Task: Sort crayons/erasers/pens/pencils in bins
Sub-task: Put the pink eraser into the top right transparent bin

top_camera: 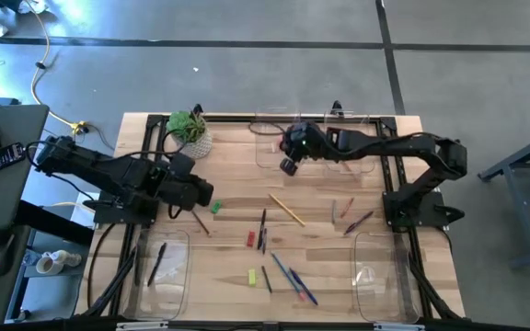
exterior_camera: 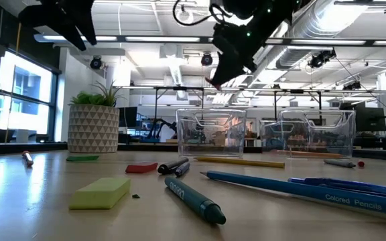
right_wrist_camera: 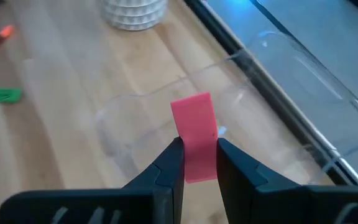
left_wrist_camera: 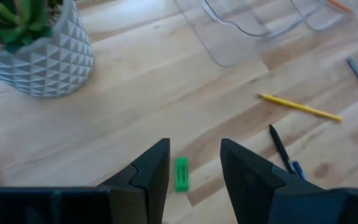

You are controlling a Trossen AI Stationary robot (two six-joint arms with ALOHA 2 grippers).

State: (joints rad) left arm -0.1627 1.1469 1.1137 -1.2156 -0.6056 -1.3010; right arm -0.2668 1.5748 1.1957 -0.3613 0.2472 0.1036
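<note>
Raised over a clear bin (right_wrist_camera: 278, 81) at the table's far edge: right gripper (right_wrist_camera: 199, 163), clamped on a pink eraser (right_wrist_camera: 195, 134) (flat, standing between the fingers). Nearer the potted plant (left_wrist_camera: 36, 46): left gripper (left_wrist_camera: 194, 163), parted and empty, above a green eraser (left_wrist_camera: 181, 173) lying on the table (left_wrist_camera: 135, 87).

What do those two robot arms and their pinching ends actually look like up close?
Both arms are dark, nearly black, built of jointed segments with black cables trailing at their bases. Each ends in a tool: the left tool and right tool each have two matte black, angular fingers tapering to wedge-shaped tips.
</note>
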